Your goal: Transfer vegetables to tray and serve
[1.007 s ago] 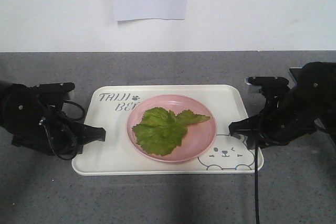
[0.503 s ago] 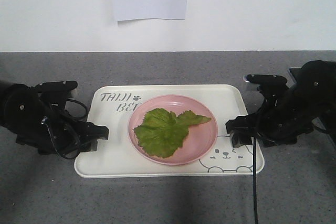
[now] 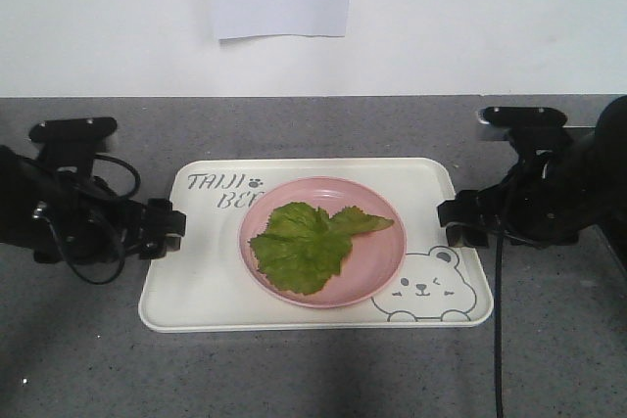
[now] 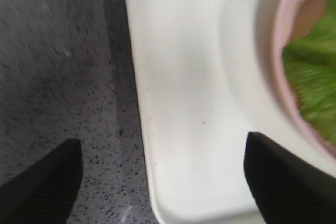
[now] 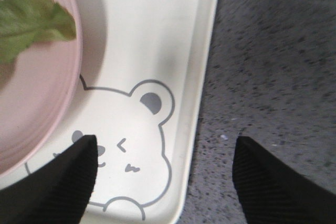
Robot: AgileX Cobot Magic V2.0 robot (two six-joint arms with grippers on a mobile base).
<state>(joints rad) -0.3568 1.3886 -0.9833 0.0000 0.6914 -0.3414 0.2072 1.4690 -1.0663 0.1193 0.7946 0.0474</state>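
Serve step: your left gripper and right gripper, fingers apart, straddle the tray rims between them; move away next, lettuce leaf plated.

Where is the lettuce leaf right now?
In the front view, the lettuce leaf lies flat on the pink plate, which sits in the middle of the tray, between the left gripper and right gripper.

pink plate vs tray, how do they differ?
The pink plate is round; the tray is rectangular with rounded corners. The plate is plain pink; the tray is cream with grey lettering and a bear face. The plate holds the lettuce leaf; the tray holds the plate.
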